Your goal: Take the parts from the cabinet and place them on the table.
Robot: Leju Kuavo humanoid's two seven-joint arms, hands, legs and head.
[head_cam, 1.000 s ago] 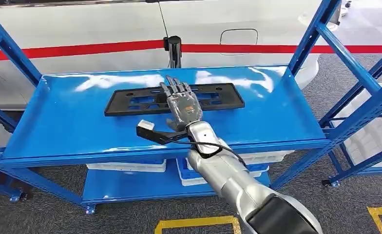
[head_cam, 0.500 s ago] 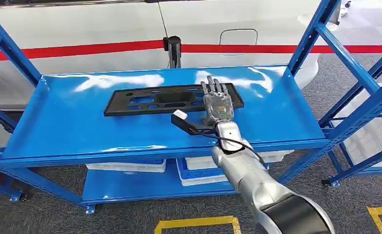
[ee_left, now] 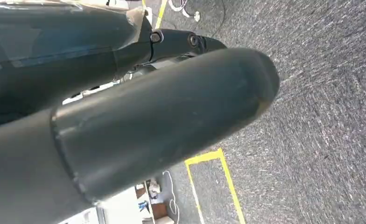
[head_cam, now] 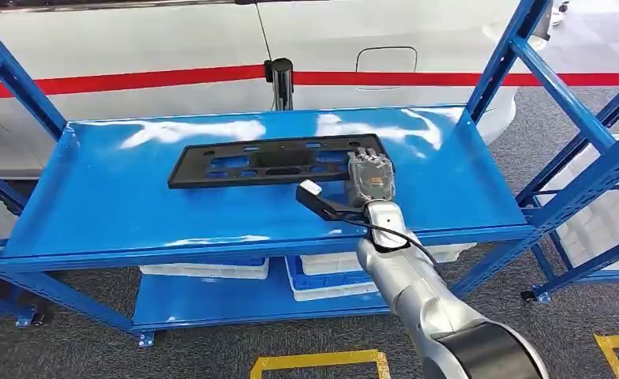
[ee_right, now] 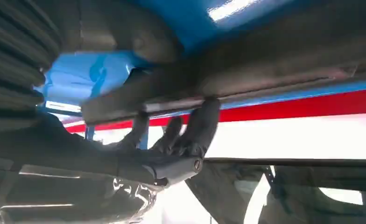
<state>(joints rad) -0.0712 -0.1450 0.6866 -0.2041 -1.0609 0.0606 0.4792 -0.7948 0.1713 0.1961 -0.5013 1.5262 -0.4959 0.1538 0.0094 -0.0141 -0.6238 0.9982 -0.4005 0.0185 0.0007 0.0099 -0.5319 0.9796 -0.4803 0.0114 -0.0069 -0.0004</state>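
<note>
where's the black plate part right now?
In the head view the black plate part lies flat near the middle of the blue shelf's top level, toward its back edge. The right hand rests on its right end.

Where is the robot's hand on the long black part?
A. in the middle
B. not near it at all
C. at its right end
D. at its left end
C: the right hand lies over the right end of the black part on the blue shelf.
</note>
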